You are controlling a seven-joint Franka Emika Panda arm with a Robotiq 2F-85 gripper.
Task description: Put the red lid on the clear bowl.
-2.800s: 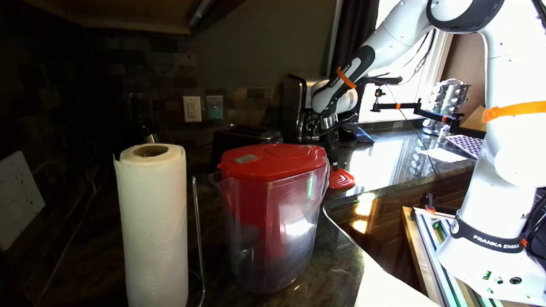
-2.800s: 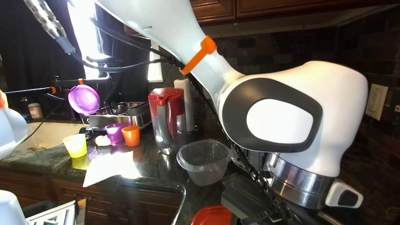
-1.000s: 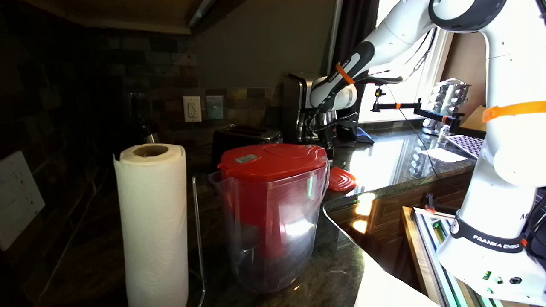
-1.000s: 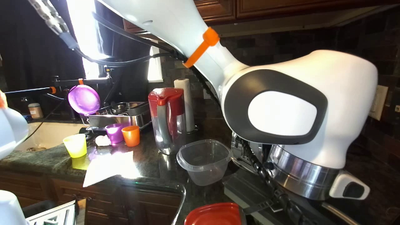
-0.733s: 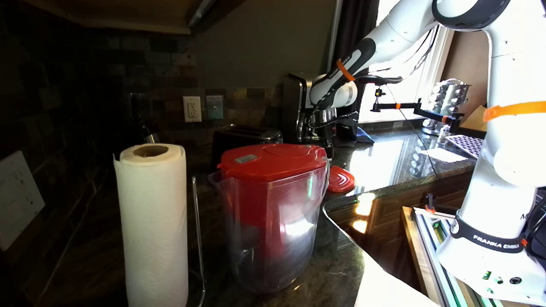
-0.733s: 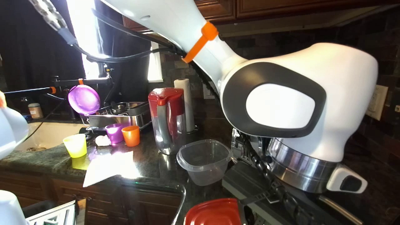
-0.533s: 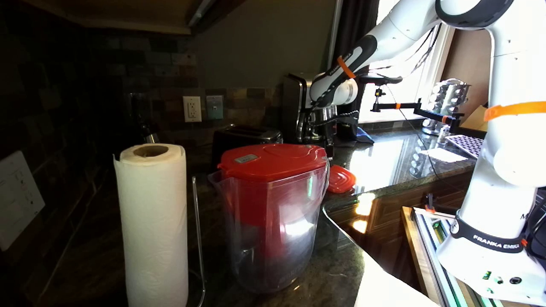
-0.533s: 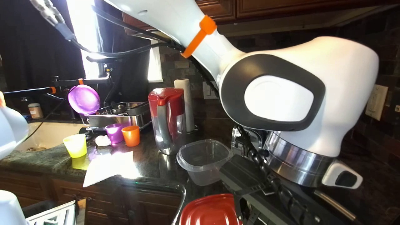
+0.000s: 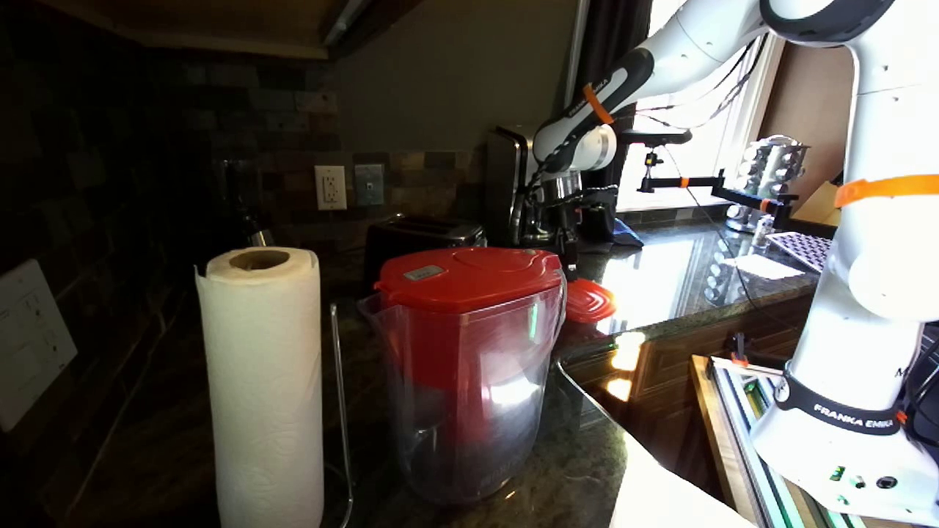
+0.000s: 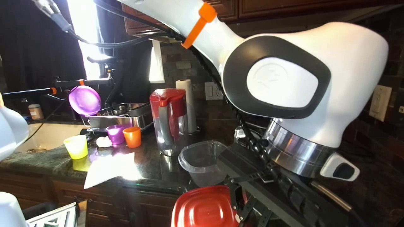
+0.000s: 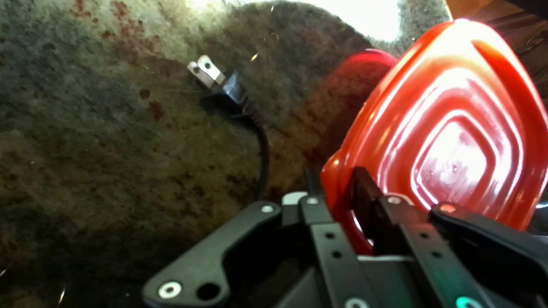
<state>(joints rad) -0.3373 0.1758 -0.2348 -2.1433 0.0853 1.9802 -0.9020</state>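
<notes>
The dark bench (image 10: pixel 154 167) runs beneath the red-topped pitcher (image 10: pixel 172 123), which stands upright. In an exterior view the white robot arm (image 10: pixel 350 63) slants down on the pitcher's right. The paper towel roll (image 10: pixel 191 110) stands just behind the pitcher. The clear bowl (image 10: pixel 203 176) sits right of the pitcher and nearer the camera, mouth upward, partly hidden by the arm. The red lid (image 10: pixel 205 208) is farther from the pitcher than the bowl, nearer the camera, raised off the bench. The orange cup (image 10: pixel 132 137), purple cup (image 10: pixel 115 135) and yellow cup (image 10: pixel 76 147) stand to the pitcher's left. In the wrist view the fingers (image 11: pixel 368 190) are nearly together, pinching the lid's edge.
</notes>
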